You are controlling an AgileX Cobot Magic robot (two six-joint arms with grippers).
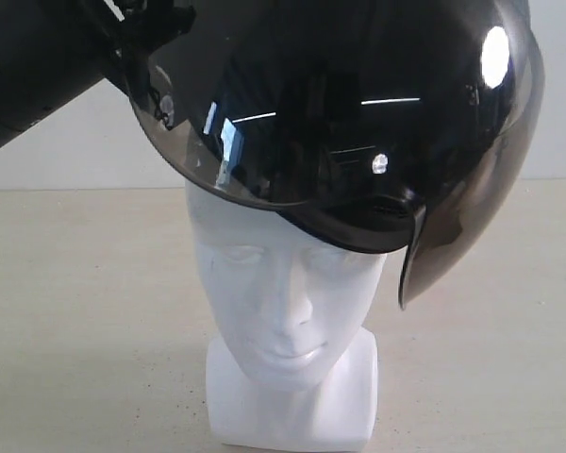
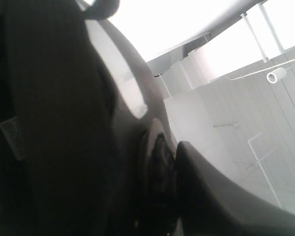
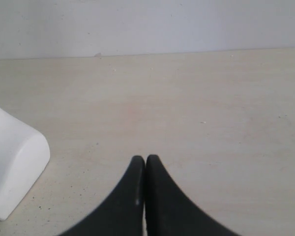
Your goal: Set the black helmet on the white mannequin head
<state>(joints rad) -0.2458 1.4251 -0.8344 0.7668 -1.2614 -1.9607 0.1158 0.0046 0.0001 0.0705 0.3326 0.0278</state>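
Note:
The black helmet point(image 1: 340, 113) hangs tilted over the crown of the white mannequin head point(image 1: 283, 302), hiding the top of the forehead; I cannot tell whether the two touch. Its smoky visor point(image 1: 462, 217) droops on the right. My left gripper point(image 1: 143, 52) holds the helmet's rim at the upper left. In the left wrist view that gripper point(image 2: 167, 164) is shut on the rim, one finger point(image 2: 211, 196) outside and dark lining point(image 2: 54, 123) with a white label point(image 2: 12, 137) beside it. My right gripper point(image 3: 145, 160) is shut and empty above the table, near the mannequin's base point(image 3: 12, 167).
The pale beige table point(image 1: 75, 311) spreads on both sides of the head, with a white wall point(image 1: 66, 142) behind it. The right wrist view shows bare tabletop point(image 3: 196, 98) running back to that wall.

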